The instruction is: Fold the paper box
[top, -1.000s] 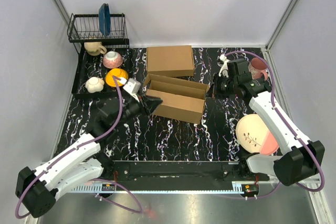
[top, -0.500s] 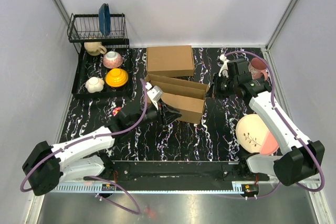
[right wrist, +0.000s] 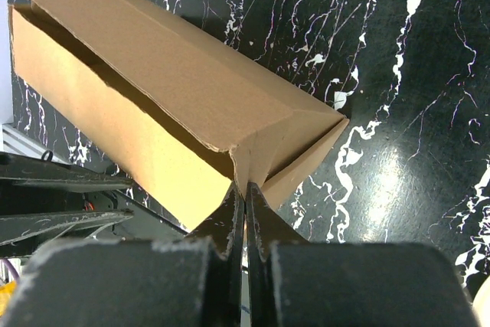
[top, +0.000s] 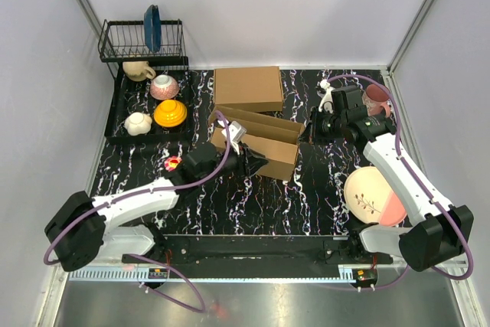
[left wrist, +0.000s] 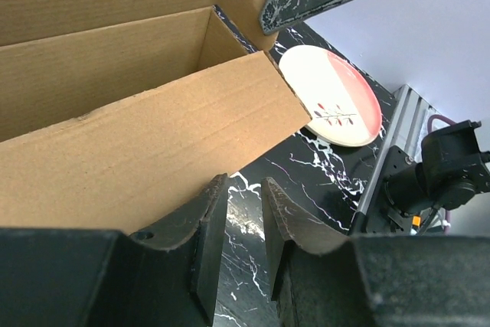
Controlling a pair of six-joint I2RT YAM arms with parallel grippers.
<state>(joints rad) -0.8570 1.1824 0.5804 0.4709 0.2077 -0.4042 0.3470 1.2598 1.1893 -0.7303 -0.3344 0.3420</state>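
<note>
The paper box (top: 259,140) is a brown cardboard sheet partly raised into a long open trough in the middle of the table. My right gripper (top: 312,129) is at its right end, and in the right wrist view it (right wrist: 245,186) is shut on a thin upright flap at the corner of the paper box (right wrist: 176,74). My left gripper (top: 256,164) is low at the near wall. In the left wrist view it (left wrist: 245,183) stands open with only table between its fingers, beside the paper box's front wall (left wrist: 145,158).
A neatly formed brown box (top: 247,88) lies just behind. A black tray (top: 116,116) with bowls and a dish rack (top: 142,40) stand at the back left. A pink-and-white plate (top: 374,197) lies front right, a pink cup (top: 377,97) back right, a small pink-yellow item (top: 173,163) near the left arm.
My left arm has swung right, from the box's left end along its near wall, and its jaws have parted. The right arm and its grip have not moved.
</note>
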